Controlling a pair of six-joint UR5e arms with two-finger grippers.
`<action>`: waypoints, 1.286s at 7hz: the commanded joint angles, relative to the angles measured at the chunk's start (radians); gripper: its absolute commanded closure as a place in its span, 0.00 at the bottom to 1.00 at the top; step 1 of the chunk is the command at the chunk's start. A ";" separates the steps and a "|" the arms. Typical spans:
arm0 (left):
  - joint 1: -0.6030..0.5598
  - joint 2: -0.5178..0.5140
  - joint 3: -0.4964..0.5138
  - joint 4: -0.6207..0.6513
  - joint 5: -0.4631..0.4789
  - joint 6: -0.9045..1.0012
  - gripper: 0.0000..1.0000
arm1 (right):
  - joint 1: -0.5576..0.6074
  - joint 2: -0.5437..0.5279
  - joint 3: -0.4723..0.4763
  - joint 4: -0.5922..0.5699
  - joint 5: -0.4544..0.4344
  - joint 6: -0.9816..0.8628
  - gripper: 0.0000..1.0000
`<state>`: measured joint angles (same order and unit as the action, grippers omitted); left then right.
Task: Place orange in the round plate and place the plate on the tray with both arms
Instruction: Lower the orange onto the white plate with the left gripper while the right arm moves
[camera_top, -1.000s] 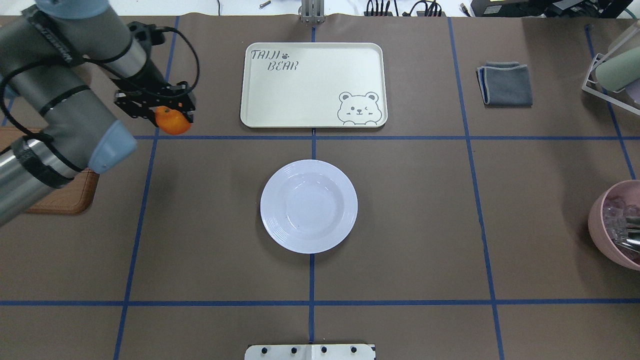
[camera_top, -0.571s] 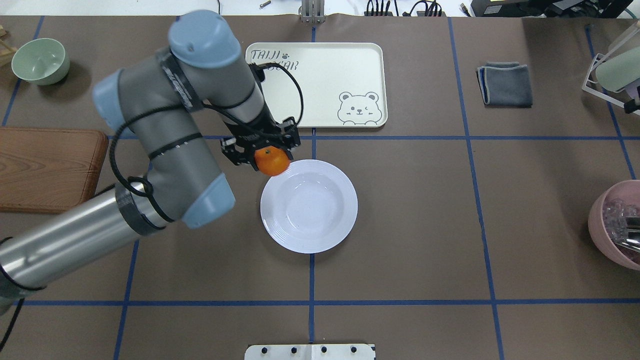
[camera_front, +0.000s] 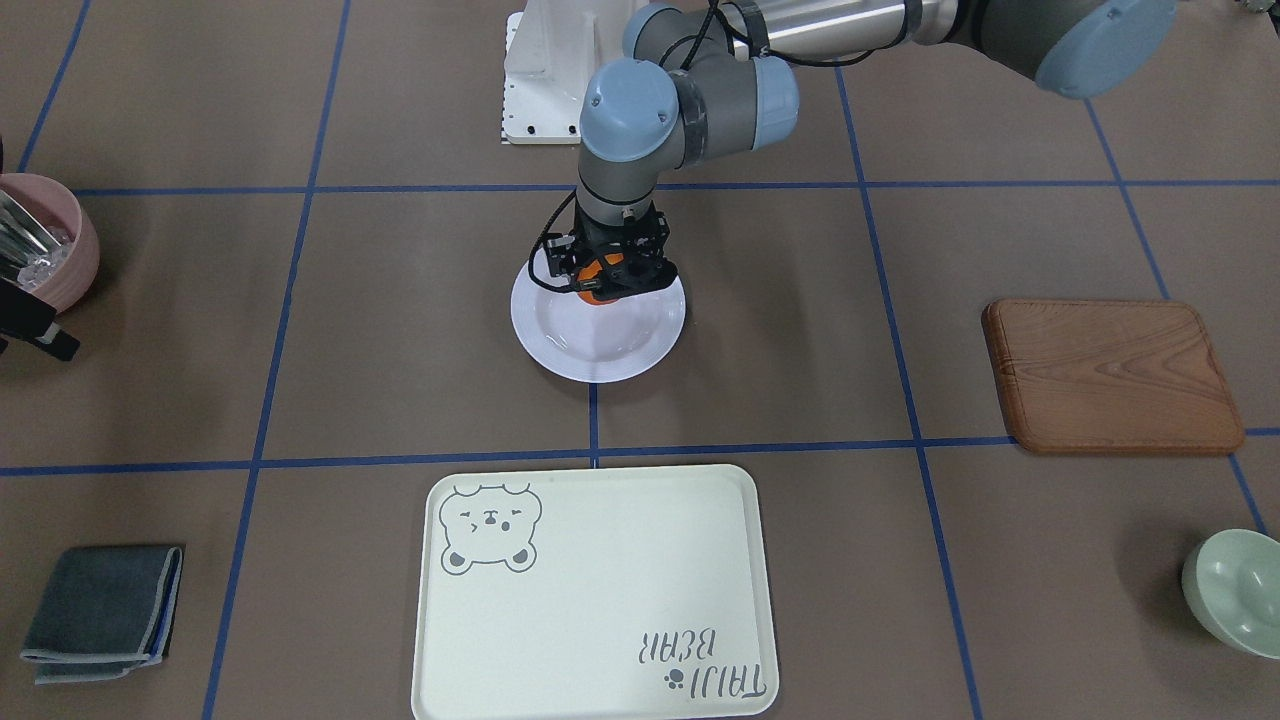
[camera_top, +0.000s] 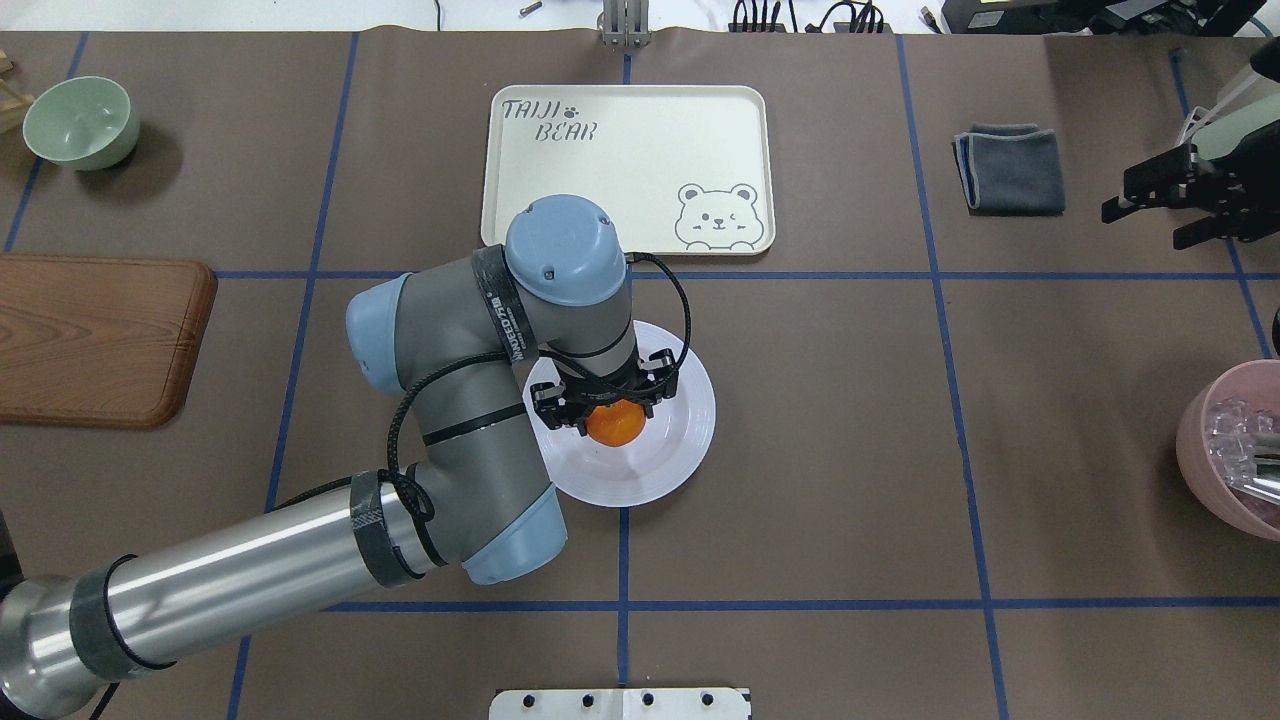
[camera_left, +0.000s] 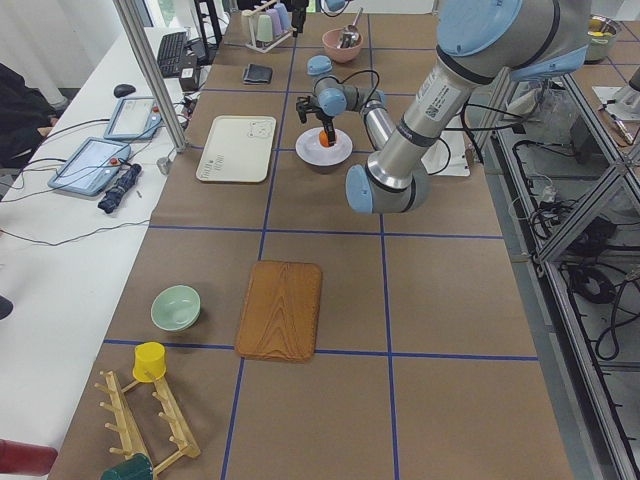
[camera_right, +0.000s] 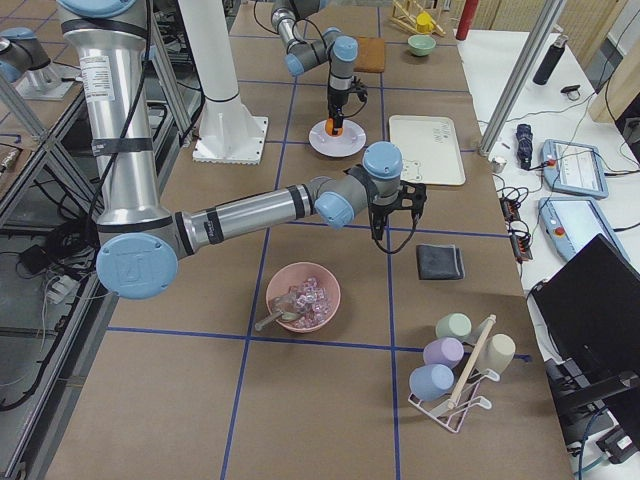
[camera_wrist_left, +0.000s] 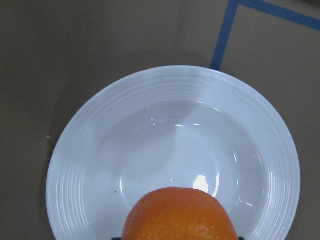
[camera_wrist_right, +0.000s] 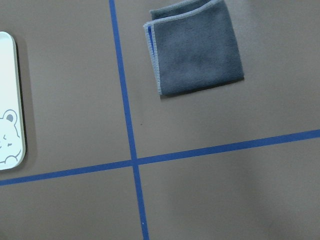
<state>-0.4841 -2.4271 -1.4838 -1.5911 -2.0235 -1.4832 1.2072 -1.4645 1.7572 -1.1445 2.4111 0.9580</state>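
Note:
My left gripper (camera_top: 612, 415) is shut on the orange (camera_top: 614, 423) and holds it low over the middle of the round plate (camera_top: 690, 432). The front-facing view shows the orange (camera_front: 590, 276) between the black fingers above the plate (camera_front: 560, 352). In the left wrist view the orange (camera_wrist_left: 180, 216) fills the bottom edge over the plate's well (camera_wrist_left: 100, 135). I cannot tell whether it touches the plate. The cream tray (camera_top: 625, 150) lies bare just beyond the plate. My right gripper (camera_top: 1120, 200) hovers open at the far right, holding nothing.
A grey folded cloth (camera_top: 1010, 170) lies right of the tray. A wooden board (camera_top: 95, 340) and a pale green bowl (camera_top: 80, 122) are at the left. A pink bowl (camera_top: 1230, 455) of clear ice-like cubes with a metal scoop sits at the right edge.
My left arm has carried the orange from the table's left side to over the plate's middle and lowered it. The right gripper has come into view at the right edge.

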 joint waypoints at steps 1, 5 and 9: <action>0.010 -0.010 0.036 -0.004 0.009 0.006 1.00 | -0.046 0.036 0.011 0.016 -0.007 0.079 0.00; 0.007 -0.012 0.065 -0.067 0.029 0.000 1.00 | -0.092 0.036 0.030 0.040 -0.038 0.120 0.00; -0.031 0.003 0.019 -0.087 0.091 0.058 0.01 | -0.123 0.036 0.033 0.051 -0.058 0.120 0.00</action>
<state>-0.4964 -2.4276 -1.4417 -1.6817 -1.9408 -1.4621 1.1007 -1.4281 1.7881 -1.0974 2.3669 1.0783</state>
